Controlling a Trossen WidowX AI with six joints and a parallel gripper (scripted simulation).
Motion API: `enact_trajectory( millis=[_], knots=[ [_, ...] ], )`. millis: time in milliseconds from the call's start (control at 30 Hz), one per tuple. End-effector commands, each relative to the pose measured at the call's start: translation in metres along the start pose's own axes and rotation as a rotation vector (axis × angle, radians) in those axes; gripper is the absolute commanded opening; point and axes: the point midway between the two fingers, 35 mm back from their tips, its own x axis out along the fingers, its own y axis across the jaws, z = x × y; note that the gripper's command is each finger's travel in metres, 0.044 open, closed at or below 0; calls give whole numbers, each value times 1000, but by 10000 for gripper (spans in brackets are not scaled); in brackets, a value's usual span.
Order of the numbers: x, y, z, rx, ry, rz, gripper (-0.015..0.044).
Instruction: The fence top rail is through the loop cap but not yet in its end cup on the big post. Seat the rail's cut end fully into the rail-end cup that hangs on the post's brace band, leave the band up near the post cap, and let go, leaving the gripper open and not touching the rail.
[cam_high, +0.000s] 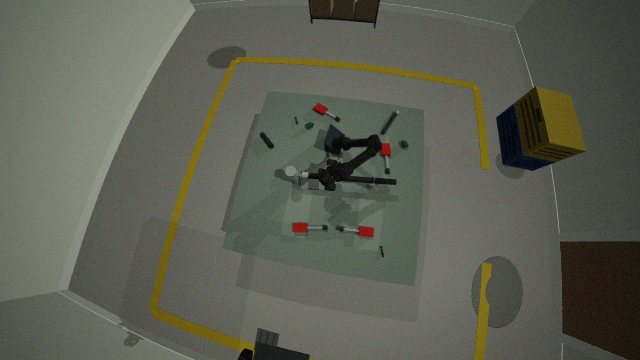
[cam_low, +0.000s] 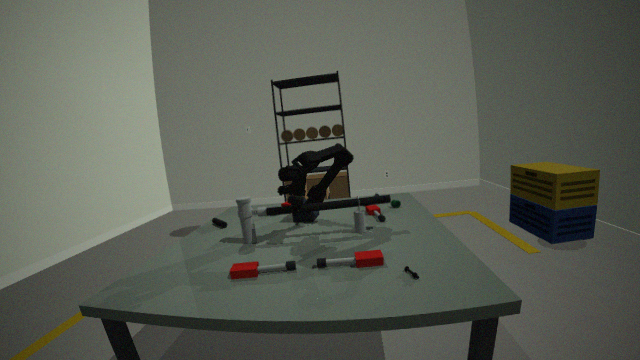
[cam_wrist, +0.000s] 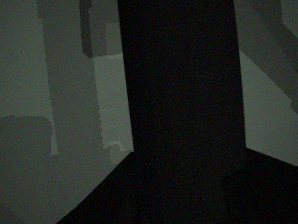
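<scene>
The black rail (cam_high: 382, 181) (cam_low: 335, 204) (cam_wrist: 180, 75) runs nearly level between the posts. My gripper (cam_high: 328, 180) (cam_low: 298, 204) (cam_wrist: 179, 156) is shut on it, nearer its left end. That end meets the pale rail-end cup (cam_high: 303, 175) (cam_low: 258, 212); how deep it sits inside is too small to tell. The cup is at the side of the big grey post (cam_high: 291, 171) (cam_low: 246, 227), a little below the post cap (cam_low: 243, 200). The rail's right part passes at the loop cap (cam_low: 358, 201) on the small post (cam_low: 359, 222) and sticks out beyond it. The wrist view shows neither cup nor post.
On the table (cam_high: 260, 235) (cam_low: 300, 300), two red-ended clamps (cam_high: 300, 227) (cam_high: 366, 231) lie toward the front. Another red-ended clamp (cam_high: 386, 150) lies right of the arm, and one (cam_high: 320, 109) behind it. A short black tube (cam_high: 266, 140) (cam_low: 219, 223) lies beyond the big post.
</scene>
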Motion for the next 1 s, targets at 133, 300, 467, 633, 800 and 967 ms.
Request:
enact_trajectory(
  millis=[133, 300, 467, 633, 800, 967],
  knots=[
    [-2, 2, 9, 0, -10, 4, 0],
    [-2, 2, 13, 0, -10, 4, 0],
    [-3, 2, 16, 0, -10, 4, 0],
    [-3, 3, 20, 0, -10, 4, 0],
    [-2, 3, 24, 0, -10, 4, 0],
    [-2, 3, 27, 0, -10, 4, 0]
  ],
)
